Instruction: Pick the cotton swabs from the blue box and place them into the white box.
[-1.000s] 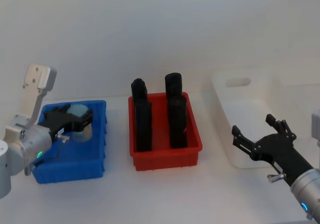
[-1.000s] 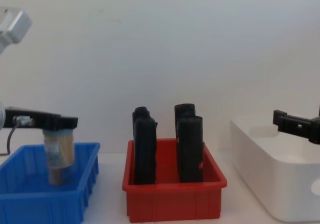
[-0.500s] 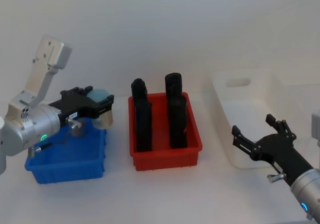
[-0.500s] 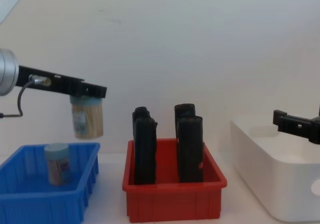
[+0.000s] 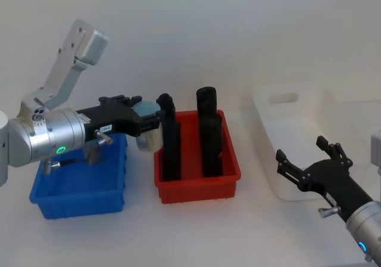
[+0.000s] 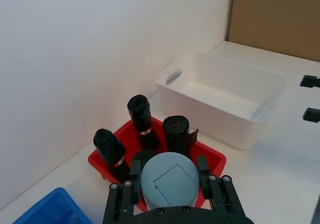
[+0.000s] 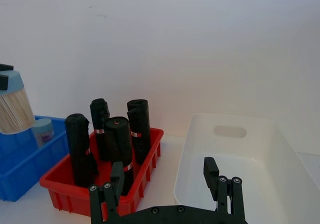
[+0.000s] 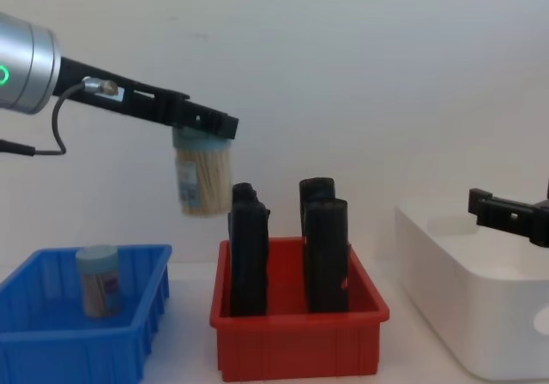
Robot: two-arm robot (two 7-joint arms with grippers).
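Left gripper [image 8: 206, 127] clamps a clear cylindrical jar of cotton swabs [image 8: 203, 180], which it has carried off the ribbed blue plastic box [image 8: 86, 350] toward the red bin [image 8: 296, 350]. Right gripper [image 5: 303, 152] waits, spread wide.

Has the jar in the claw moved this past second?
Yes: the left claw lifted the jar from the blue box rightward, to the red bin; right claw idles by the white box.

Silver cylindrical left arm [image 5: 41, 145] with green light [image 5: 59, 150], pale grey elbow link [image 5: 74, 52], black jaws, thin black cable [image 8: 54, 127].
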